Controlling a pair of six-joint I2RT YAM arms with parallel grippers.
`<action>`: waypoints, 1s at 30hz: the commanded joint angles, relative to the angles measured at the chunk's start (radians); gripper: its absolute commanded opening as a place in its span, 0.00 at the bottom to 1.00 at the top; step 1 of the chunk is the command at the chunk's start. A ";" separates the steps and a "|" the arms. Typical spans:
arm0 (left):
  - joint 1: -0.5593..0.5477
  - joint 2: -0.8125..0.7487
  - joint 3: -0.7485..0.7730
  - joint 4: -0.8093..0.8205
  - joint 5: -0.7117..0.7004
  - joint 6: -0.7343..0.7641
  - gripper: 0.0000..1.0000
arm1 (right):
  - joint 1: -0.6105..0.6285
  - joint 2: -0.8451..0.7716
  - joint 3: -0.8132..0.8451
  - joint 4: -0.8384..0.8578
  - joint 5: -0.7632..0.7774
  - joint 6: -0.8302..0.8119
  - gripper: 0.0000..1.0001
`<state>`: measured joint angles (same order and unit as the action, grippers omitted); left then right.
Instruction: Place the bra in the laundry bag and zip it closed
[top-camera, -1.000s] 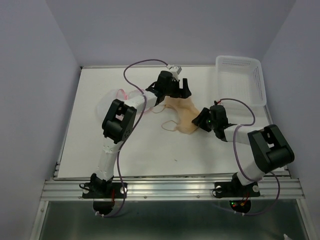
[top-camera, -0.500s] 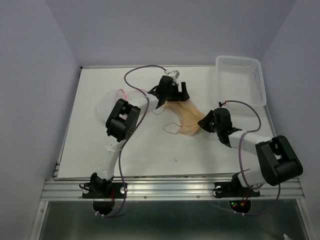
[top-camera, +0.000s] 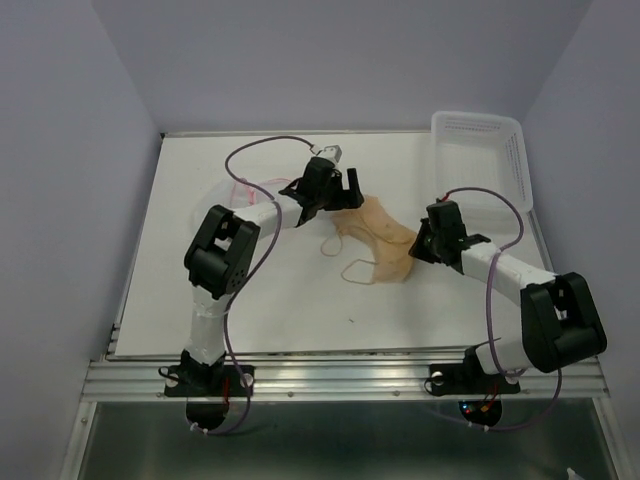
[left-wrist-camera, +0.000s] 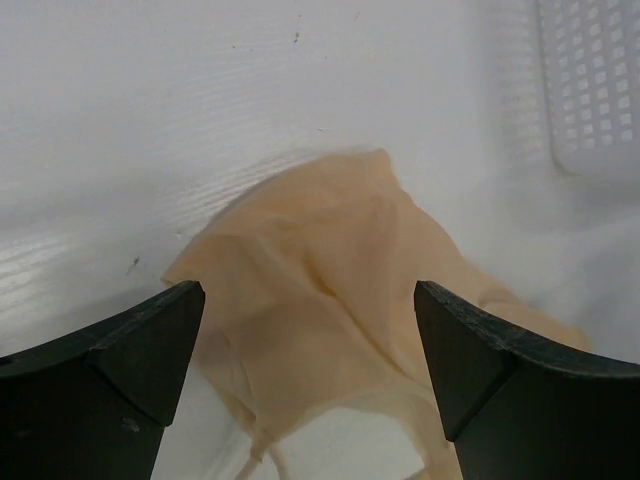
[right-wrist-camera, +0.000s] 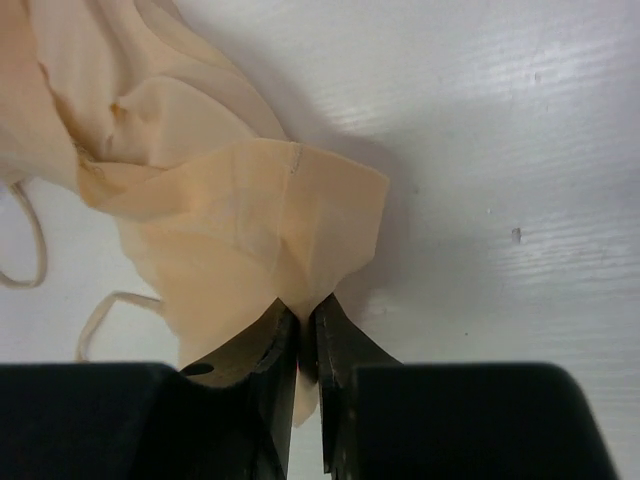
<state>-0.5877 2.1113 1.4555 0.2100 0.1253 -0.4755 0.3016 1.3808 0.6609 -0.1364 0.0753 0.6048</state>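
The peach-beige bra (top-camera: 378, 232) lies spread on the white table between the two arms, its thin strap loops (top-camera: 352, 268) trailing toward the near side. My right gripper (top-camera: 419, 243) is shut on the bra's right edge; in the right wrist view the fabric (right-wrist-camera: 230, 220) is pinched between the jaws (right-wrist-camera: 305, 312). My left gripper (top-camera: 335, 190) hangs wide open over the bra's left end, with the cloth (left-wrist-camera: 340, 280) showing between its fingers (left-wrist-camera: 130, 350) and nothing held. The laundry bag (top-camera: 228, 190), white mesh with pink trim, lies at the back left, partly hidden behind the left arm.
A rigid white perforated basket (top-camera: 480, 160) stands at the table's back right corner; its corner (left-wrist-camera: 595, 80) shows in the left wrist view. Purple cables loop above both arms. The table's near edge meets a metal rail (top-camera: 340, 375).
The right gripper has shut on the bra's right edge and drawn it to the right, stretching the fabric out. The left gripper has shifted slightly left, still open.
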 joint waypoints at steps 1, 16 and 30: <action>-0.015 -0.216 -0.078 0.023 0.023 0.031 0.99 | -0.031 0.023 0.192 -0.241 0.021 -0.178 0.17; -0.018 -0.196 -0.058 -0.037 0.120 0.198 0.99 | -0.099 0.178 0.448 -0.385 0.038 -0.442 0.13; -0.070 -0.051 0.212 -0.268 0.004 0.365 0.99 | -0.099 0.237 0.457 -0.304 -0.146 -0.537 0.11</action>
<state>-0.6308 2.0735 1.6234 0.0044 0.2241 -0.1349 0.2035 1.6028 1.0828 -0.5076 0.0200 0.1337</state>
